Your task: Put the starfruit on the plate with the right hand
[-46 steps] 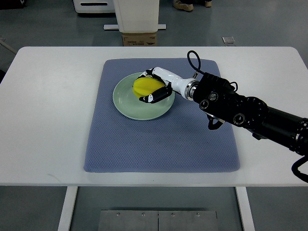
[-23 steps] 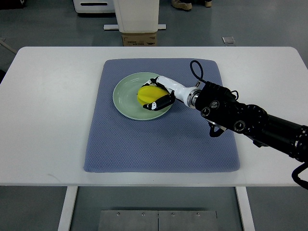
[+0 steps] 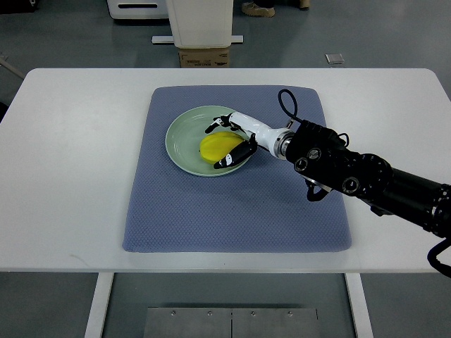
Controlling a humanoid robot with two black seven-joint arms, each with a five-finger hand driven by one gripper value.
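A yellow starfruit (image 3: 217,146) lies on a pale green plate (image 3: 184,141), toward the plate's right side, as the robot's right hand (image 3: 235,140) sits spread around it — fingers (image 3: 215,124) splayed on the far side of the fruit, the dark-tipped thumb (image 3: 229,159) reaching along its near side. The fingers look loosened rather than clamped, with a sliver of plate showing between the far fingers and the fruit; whether the thumb touches the fruit cannot be told from this angle.

The plate rests on a blue-grey mat (image 3: 232,211), in the mat's far half and a little left of its middle. The mat covers the centre of a white table (image 3: 70,176). The hand's white wrist joins a black, cable-looped right arm (image 3: 359,179) that runs in from the right edge of the picture, crossing the mat's right side above the cloth.

Beyond the table's far edge stands a white pedestal (image 3: 200,24) with a cardboard box (image 3: 205,58) at its foot — both on a grey floor. A small square floor fitting (image 3: 334,58) lies to the right of them. A person's shoes (image 3: 257,9) show at the far top edge of the frame.
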